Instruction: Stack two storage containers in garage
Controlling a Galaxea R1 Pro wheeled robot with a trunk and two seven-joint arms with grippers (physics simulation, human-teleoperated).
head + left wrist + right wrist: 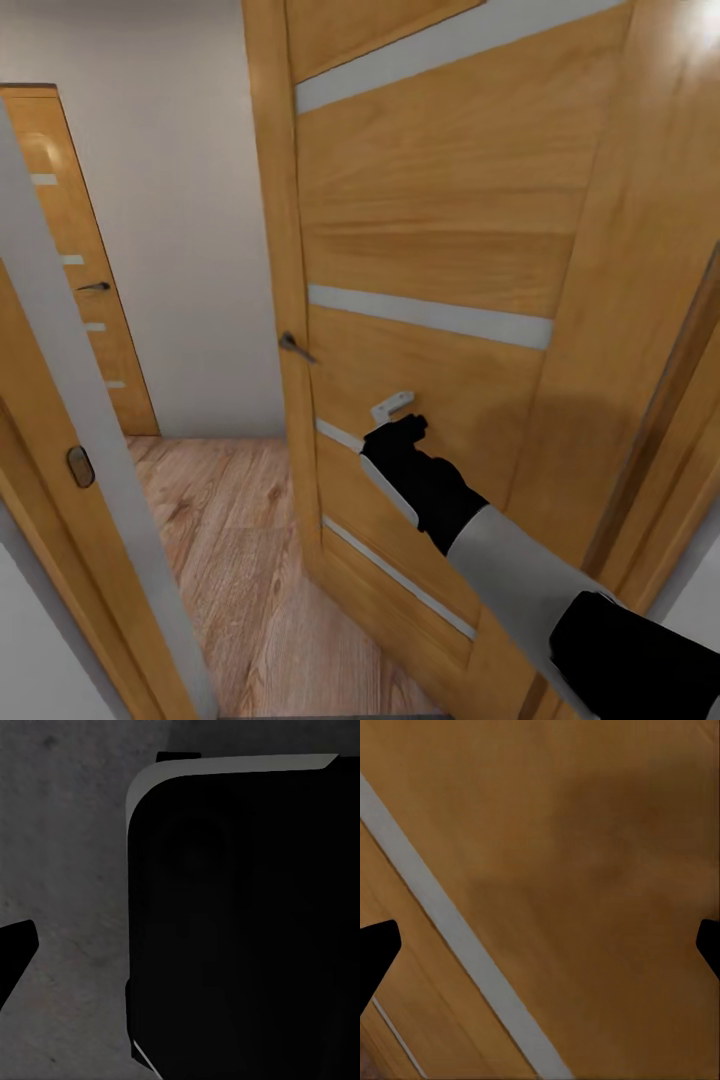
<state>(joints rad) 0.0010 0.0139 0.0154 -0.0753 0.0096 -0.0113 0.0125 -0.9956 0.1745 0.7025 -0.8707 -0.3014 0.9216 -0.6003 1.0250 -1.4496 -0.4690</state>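
A home's hallway: a honey-coloured wooden door (430, 260) with pale strips and a lever handle (295, 347), another like it (85, 280) beyond, wood-plank flooring (235, 560), plain white walls (170, 200).

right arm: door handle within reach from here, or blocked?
Probably yes. The right gripper is already in front of the wooden door, fingers spread wide in the right wrist view. The door handle sits up and to its left on the same panel, with nothing between them.

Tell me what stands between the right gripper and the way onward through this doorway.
A wooden door with pale glass strips stands partly open directly ahead. The right gripper is in front of its face, below the handle, fingertips spread wide in the right wrist view. Past the door's edge, wood plank floor shows.
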